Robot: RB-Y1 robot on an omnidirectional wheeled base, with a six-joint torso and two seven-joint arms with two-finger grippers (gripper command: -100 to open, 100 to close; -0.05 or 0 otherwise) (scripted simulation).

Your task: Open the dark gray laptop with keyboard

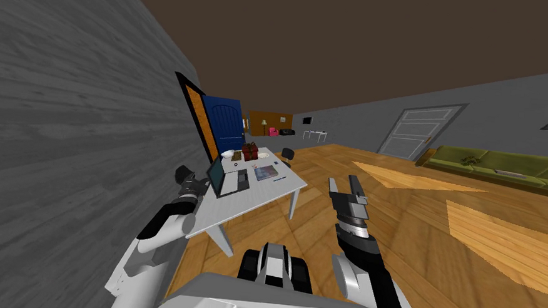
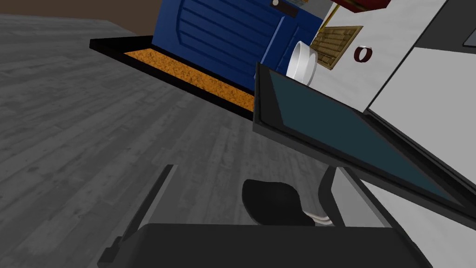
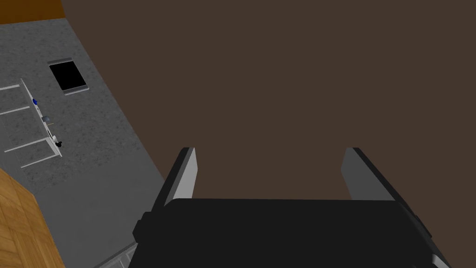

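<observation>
Trouble from here lies mostly with the lid (image 2: 344, 135). The laptop (image 1: 226, 179) sits at the near left corner of the surface (image 1: 266, 193), close to the edge that runs along the grey wall (image 1: 51, 108). Its lid already stands raised with the teal screen showing, so we judge the opening mostly done.

Our left tool (image 2: 251, 171) is just beside the lid's free edge, fingers apart and clamped on nothing. One finger (image 2: 332, 195) lies close under that edge, and we cannot tell whether it touches. If we push on from this angle, the finger could slip off the thin edge and scrape the screen. The push could also drag the whole laptop along the surface rather than turn the hinge, sending it toward the white bowl (image 2: 302, 60) nearer the far left corner. Pressing too far could strain the hinge or tip the base up.

The wall is near our left arm, so a wide swing could strike it. Our right tool (image 1: 344, 182) hangs raised, well apart from the surface, fingers apart and holding nothing.
</observation>
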